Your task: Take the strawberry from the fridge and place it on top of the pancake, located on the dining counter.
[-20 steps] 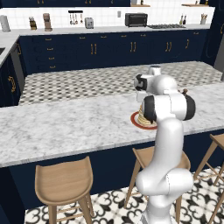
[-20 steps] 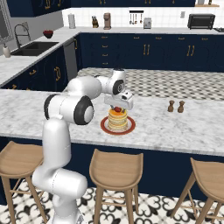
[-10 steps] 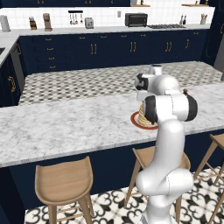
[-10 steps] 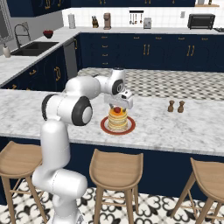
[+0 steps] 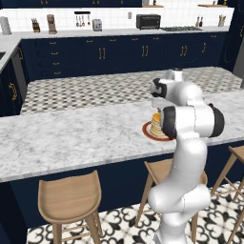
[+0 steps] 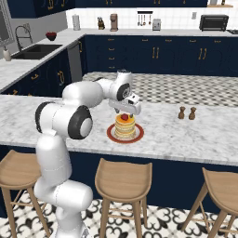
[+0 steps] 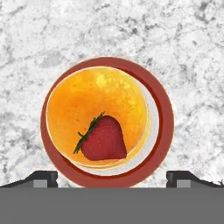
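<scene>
dining counter (image 6: 195,139) | 1 pancake (image 7: 94,111) stack | 1 strawberry (image 7: 104,139) atop | gripper (image 7: 112,177) spread wide

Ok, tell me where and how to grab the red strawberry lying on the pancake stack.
Grip the red strawberry across its plump middle, coming straight down from above. It lies on its side on the golden pancake stack, leafy end pointing toward one edge, so close the fingers across its width.

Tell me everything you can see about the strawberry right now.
The strawberry is small, bright red and glossy, with a green leafy cap at one end. It lies on its side on top of the golden pancake stack, off-centre near the stack's edge, on the red-rimmed plate on the marbled dining counter. The open gripper hangs just above it without touching it.
</scene>
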You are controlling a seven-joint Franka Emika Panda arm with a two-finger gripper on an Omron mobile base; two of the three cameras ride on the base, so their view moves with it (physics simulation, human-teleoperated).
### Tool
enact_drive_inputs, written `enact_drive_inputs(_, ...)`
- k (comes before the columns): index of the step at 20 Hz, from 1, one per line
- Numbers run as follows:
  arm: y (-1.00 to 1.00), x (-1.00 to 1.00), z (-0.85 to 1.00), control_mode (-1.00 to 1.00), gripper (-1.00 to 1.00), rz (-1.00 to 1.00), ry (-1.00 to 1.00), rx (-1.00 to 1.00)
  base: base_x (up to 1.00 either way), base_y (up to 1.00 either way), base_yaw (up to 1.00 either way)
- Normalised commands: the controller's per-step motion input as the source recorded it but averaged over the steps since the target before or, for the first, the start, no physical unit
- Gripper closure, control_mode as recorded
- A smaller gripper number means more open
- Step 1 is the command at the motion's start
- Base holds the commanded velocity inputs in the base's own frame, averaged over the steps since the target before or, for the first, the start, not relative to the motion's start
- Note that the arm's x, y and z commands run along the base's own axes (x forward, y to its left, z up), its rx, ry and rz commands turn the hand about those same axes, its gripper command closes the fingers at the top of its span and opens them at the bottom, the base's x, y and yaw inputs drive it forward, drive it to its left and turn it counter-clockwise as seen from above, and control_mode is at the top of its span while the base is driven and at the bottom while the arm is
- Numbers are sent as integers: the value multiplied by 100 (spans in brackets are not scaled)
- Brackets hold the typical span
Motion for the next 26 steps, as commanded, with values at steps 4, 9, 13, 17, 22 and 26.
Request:
enact_drive_inputs(4,41,-100,11,-100,-100,7,-25,-4,0,0,0)
enact_drive_inputs(9,97,-87,52,-100,-100,20,-2,-27,0,0,0)
enact_drive_inputs(13,100,-72,24,-100,-100,21,19,-27,0,0,0)
enact_drive_inputs(17,100,-99,-9,-100,-100,12,19,-4,0,0,0)
enact_drive_inputs(22,90,-100,-32,-100,-100,5,16,17,0,0,0)
enact_drive_inputs(26,58,-100,-16,-100,-100,0,25,29,0,0,0)
